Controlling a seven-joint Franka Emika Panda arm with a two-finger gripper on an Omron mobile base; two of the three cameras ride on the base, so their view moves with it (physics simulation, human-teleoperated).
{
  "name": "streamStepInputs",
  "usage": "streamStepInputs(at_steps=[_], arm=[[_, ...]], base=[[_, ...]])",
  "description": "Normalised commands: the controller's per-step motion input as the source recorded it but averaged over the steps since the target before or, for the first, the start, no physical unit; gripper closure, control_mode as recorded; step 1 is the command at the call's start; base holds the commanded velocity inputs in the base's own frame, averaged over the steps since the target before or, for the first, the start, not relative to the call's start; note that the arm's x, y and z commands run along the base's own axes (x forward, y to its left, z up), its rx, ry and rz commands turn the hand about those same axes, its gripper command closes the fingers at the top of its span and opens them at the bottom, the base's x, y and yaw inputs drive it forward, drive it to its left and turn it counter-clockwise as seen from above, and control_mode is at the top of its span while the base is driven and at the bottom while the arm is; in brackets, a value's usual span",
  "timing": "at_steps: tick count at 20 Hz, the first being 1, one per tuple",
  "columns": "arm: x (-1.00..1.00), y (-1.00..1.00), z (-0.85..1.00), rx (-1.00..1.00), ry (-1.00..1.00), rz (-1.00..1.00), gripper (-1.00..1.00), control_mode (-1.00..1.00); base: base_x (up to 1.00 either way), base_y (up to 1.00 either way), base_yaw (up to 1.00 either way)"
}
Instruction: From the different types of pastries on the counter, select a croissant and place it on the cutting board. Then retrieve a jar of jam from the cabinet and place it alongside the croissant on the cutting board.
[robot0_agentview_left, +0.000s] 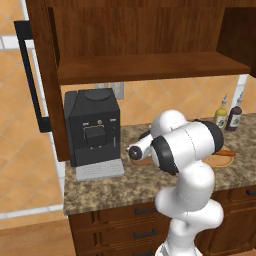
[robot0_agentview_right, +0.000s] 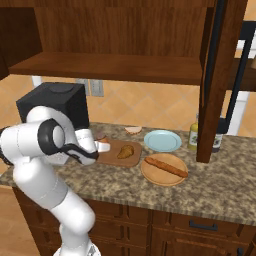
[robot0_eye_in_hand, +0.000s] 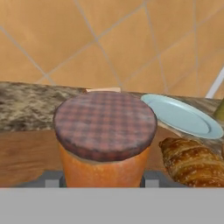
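The jar of jam (robot0_eye_in_hand: 105, 131), orange with a checked reddish-brown lid, stands upright right in front of the hand camera on the cutting board (robot0_eye_in_hand: 26, 153). My gripper (robot0_eye_in_hand: 101, 180) is shut on the jar's lower body, one fingertip at each side. The golden-brown croissant (robot0_eye_in_hand: 192, 162) lies on the board just right of the jar, close to it but apart. From the right base view, my gripper (robot0_agentview_right: 102, 146) is low over the left end of the cutting board (robot0_agentview_right: 131, 159), with the croissant (robot0_agentview_right: 125, 151) near the middle. The open cabinet (robot0_agentview_right: 115, 67) hangs above.
A light blue plate (robot0_agentview_right: 162, 140) sits behind the board, a pale tan piece (robot0_agentview_right: 133, 130) near the wall. A round wooden plate (robot0_agentview_right: 155, 175) holds a long orange pastry (robot0_agentview_right: 166, 167). The black coffee machine (robot0_agentview_left: 92, 127) stands left of the board; two bottles (robot0_agentview_left: 221, 116) stand far right.
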Motion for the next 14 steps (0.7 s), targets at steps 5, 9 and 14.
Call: streamStepInputs(at_steps=[5, 9, 14], arm=[[0.06, 0.00, -0.16, 0.00, 0.00, 0.00, 1.00, -1.00], [0.02, 0.00, 0.00, 0.00, 0.01, 0.00, 1.00, -1.00], [0.01, -0.08, 0.00, 0.00, 0.01, 0.00, 1.00, -1.00]], base=[[0.00, 0.00, 0.00], [0.00, 0.00, 0.00], [0.00, 0.00, 0.00]])
